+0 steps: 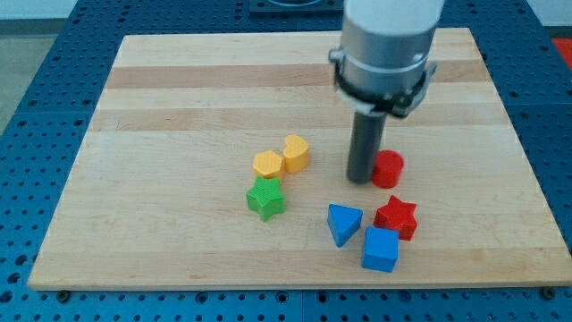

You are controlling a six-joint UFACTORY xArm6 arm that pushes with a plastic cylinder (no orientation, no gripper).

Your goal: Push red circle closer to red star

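The red circle (pixel 389 168) lies on the wooden board right of centre. The red star (pixel 397 217) lies a short way below it, with a small gap between them. My tip (pixel 361 178) rests on the board at the red circle's left side, touching or nearly touching it. The rod rises from there to the arm's grey body at the view's top.
A blue triangle (pixel 343 223) and a blue cube (pixel 381 249) lie left of and below the red star. A yellow hexagon (pixel 267 164), a yellow heart (pixel 296 153) and a green star (pixel 266 198) sit left of my tip. The board's bottom edge (pixel 295 286) runs just below the blue cube.
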